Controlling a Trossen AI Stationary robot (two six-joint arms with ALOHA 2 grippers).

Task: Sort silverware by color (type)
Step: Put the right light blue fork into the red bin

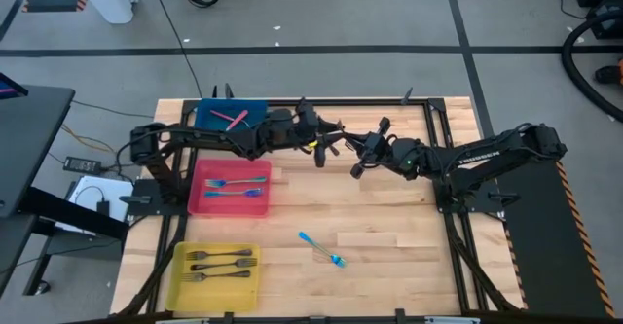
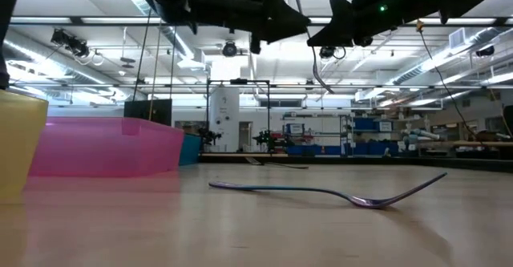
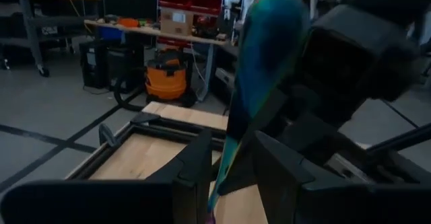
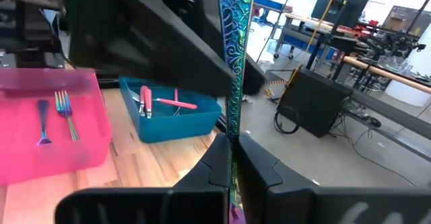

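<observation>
You have both arms raised over the far middle of the light wooden table (image 1: 389, 236), their tips meeting. Your right gripper (image 4: 231, 158) is pinched tight on a slim teal-blue patterned utensil (image 4: 234, 42), which stands up between its fingers. Your left gripper (image 3: 232, 160) has its fingers parted around the broad teal end of the same piece (image 3: 266, 56); contact is unclear. A blue-handled fork (image 1: 321, 248) lies alone on the near middle of the table. The pink plastic bin (image 1: 200, 205) holds blue-handled forks (image 1: 234, 187), the blue bin (image 1: 255, 107) behind it holds red-handled pieces (image 1: 232, 119), and the yellow bin (image 1: 180, 290) nearest you holds dark metal forks (image 1: 222, 266).
</observation>
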